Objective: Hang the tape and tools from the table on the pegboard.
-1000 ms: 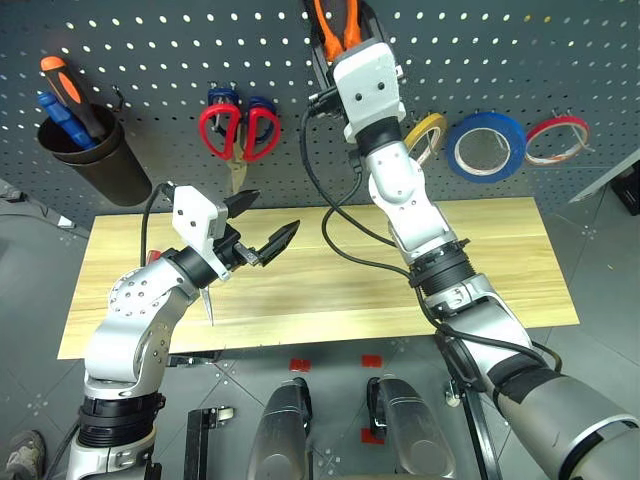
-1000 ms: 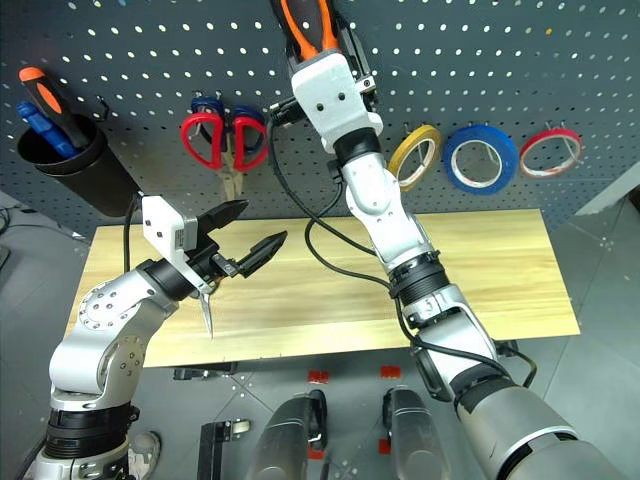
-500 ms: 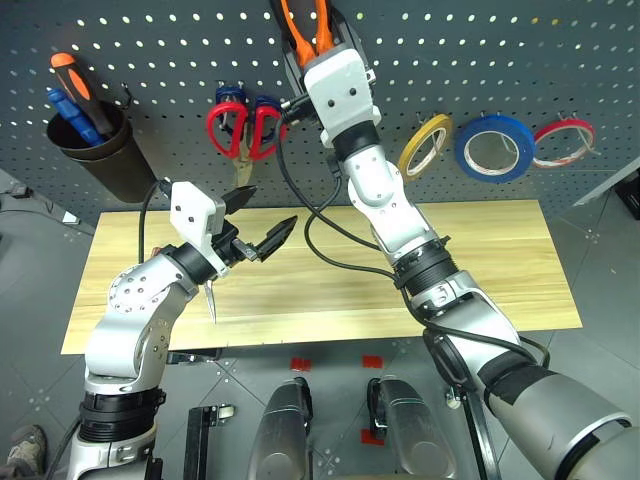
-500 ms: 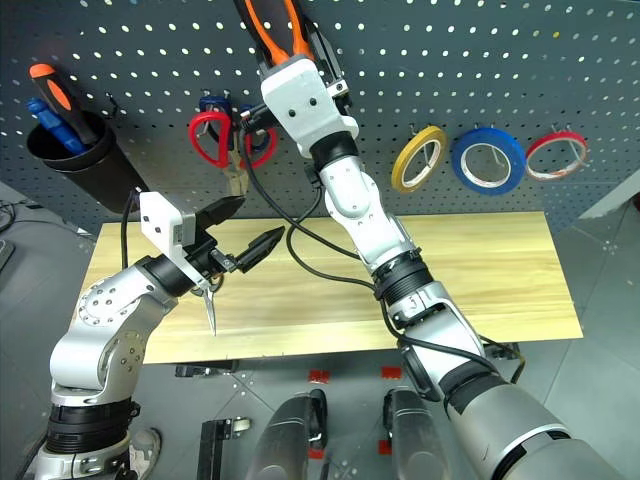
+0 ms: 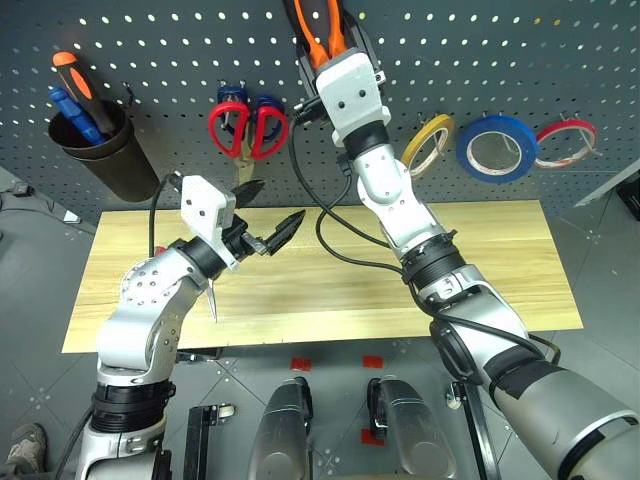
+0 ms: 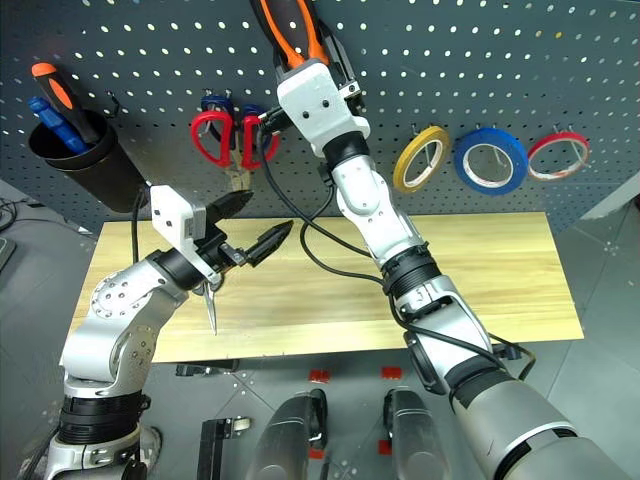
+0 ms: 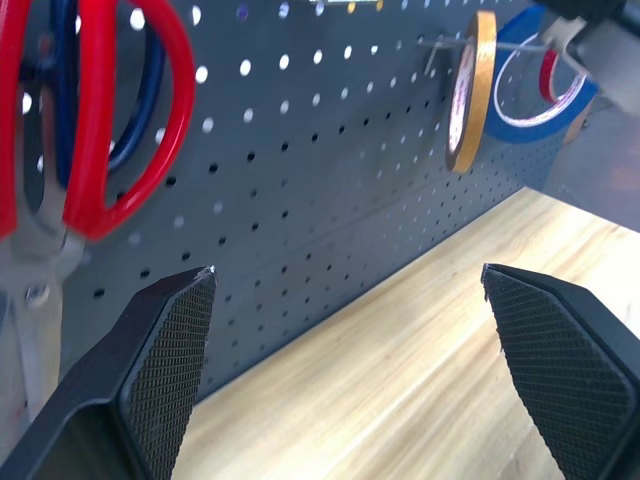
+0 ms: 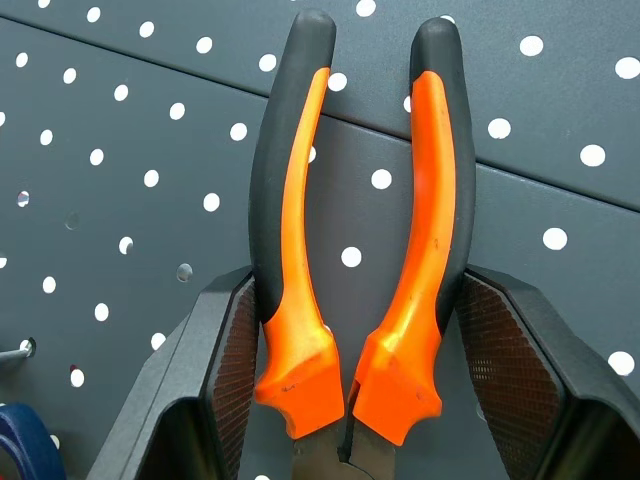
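Orange-and-black pliers point(image 8: 355, 250) are clamped by the handles in the right gripper point(image 8: 350, 400), raised against the pegboard point(image 5: 520, 40) | handles are best eased over a hook squarely before release — judged | right arm is stretched up and forward | left gripper point(image 5: 268, 222) is held wide, empty, above the table point(image 5: 500, 260) | blue tape point(image 5: 492, 146) is hung already

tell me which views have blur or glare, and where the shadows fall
Left wrist view: the red-handled scissors at the frame's edge are soft and out of focus, while the left gripper fingers look crisp. Right wrist view: sharp, with a mild sheen on the pliers. Left eye view: even lighting, soft shadows of the tape rolls on the pegboard, no strong glare on the table.
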Controlling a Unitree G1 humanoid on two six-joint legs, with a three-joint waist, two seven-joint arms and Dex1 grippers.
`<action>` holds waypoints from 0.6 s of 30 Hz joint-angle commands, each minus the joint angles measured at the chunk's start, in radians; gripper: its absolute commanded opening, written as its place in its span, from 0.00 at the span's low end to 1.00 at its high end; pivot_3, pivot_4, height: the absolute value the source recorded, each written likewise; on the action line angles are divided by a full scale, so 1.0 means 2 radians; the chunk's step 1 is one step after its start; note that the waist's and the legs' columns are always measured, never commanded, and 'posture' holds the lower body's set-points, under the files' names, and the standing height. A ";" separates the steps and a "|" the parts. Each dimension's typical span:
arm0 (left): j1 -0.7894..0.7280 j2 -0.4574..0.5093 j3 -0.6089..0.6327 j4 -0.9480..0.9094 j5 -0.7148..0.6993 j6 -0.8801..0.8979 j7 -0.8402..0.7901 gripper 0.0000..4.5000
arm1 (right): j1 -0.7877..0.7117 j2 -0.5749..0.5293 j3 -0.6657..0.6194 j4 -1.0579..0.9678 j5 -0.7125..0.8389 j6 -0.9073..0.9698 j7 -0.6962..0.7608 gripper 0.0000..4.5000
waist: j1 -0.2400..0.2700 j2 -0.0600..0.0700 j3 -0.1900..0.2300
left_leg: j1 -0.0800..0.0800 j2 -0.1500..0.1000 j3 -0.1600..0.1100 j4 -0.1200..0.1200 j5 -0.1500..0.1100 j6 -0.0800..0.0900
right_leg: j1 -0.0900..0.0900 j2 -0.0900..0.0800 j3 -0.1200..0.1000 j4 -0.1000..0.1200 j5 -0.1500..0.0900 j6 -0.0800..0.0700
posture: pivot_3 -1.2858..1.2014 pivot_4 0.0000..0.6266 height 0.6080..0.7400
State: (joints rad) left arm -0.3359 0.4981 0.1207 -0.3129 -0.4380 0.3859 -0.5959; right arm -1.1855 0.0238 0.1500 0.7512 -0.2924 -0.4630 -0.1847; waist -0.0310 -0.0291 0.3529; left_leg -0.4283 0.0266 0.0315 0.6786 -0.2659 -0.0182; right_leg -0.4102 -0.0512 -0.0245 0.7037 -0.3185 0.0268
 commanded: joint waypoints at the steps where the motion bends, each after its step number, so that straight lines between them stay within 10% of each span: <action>1: -0.004 0.001 0.000 -0.021 0.002 -0.004 0.004 1.00 | 0.010 0.003 0.001 -0.011 -0.001 -0.015 -0.009 0.59 | 0.000 0.000 0.000 | 0.000 0.000 0.000 0.000 0.000 0.000 | 0.000 0.000 0.000 0.000 0.000 0.000 | 0.54 0.53 1.00; 18: -0.005 -0.008 -0.017 -0.012 0.016 -0.011 0.010 1.00 | 0.121 0.012 -0.015 -0.118 0.037 0.097 0.022 0.59 | 0.000 0.000 0.000 | 0.000 0.000 0.000 0.000 0.000 0.000 | 0.000 0.000 0.000 0.000 0.000 0.000 | 0.53 0.55 1.00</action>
State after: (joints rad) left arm -0.3432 0.4846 0.0824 -0.3108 -0.4115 0.3834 -0.5784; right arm -0.9803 0.0384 0.1270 0.5529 -0.2445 -0.3100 -0.1610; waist -0.0304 -0.0291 0.3530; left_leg -0.4281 0.0269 0.0305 0.6788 -0.2659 -0.0182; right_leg -0.4092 -0.0513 -0.0252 0.7036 -0.3185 0.0268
